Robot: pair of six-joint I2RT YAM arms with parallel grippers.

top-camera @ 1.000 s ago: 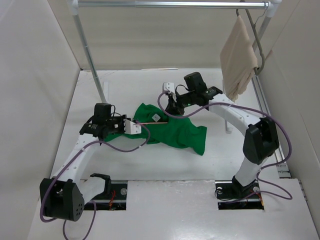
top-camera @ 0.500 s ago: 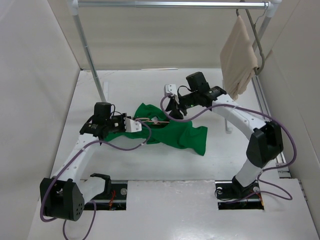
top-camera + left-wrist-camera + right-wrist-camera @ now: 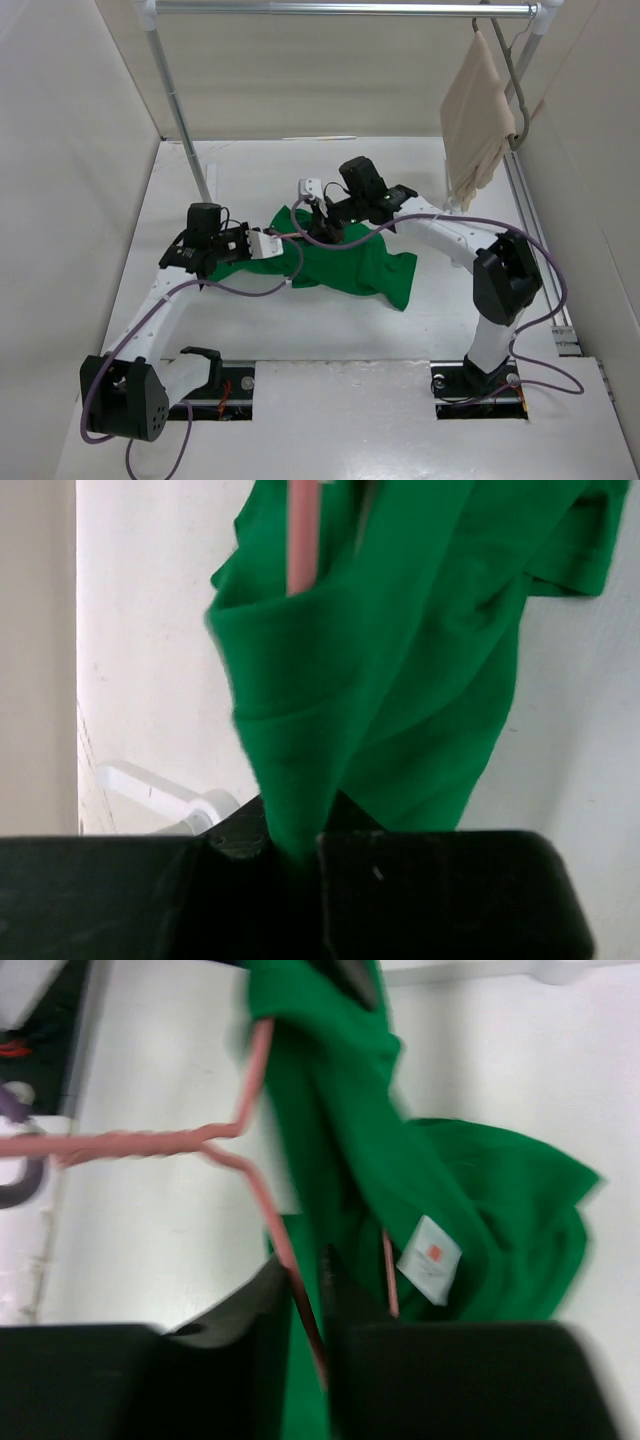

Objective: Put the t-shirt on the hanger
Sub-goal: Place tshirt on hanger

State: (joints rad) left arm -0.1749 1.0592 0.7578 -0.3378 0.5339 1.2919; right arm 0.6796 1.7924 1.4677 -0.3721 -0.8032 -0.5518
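The green t-shirt [image 3: 355,265] lies bunched on the white table. My left gripper [image 3: 268,245] is shut on a fold of it [image 3: 300,730] at its left end. My right gripper [image 3: 318,222] is shut on one arm of the pink wire hanger [image 3: 262,1195], which reaches into the shirt's collar. The hanger's twisted neck [image 3: 130,1143] points left in the right wrist view, and a pink bar [image 3: 300,535] shows inside the cloth in the left wrist view. A white label [image 3: 429,1258] shows inside the collar.
A metal rail [image 3: 340,9] spans the back on a slanted post [image 3: 180,110]. A grey hanger [image 3: 510,70] with beige cloth [image 3: 478,115] hangs at its right end. Purple cables loop from both arms.
My right gripper has swung left with the hanger, towards my left gripper, pushing the hanger deeper into the shirt's collar. My left gripper has held its place on the cloth.
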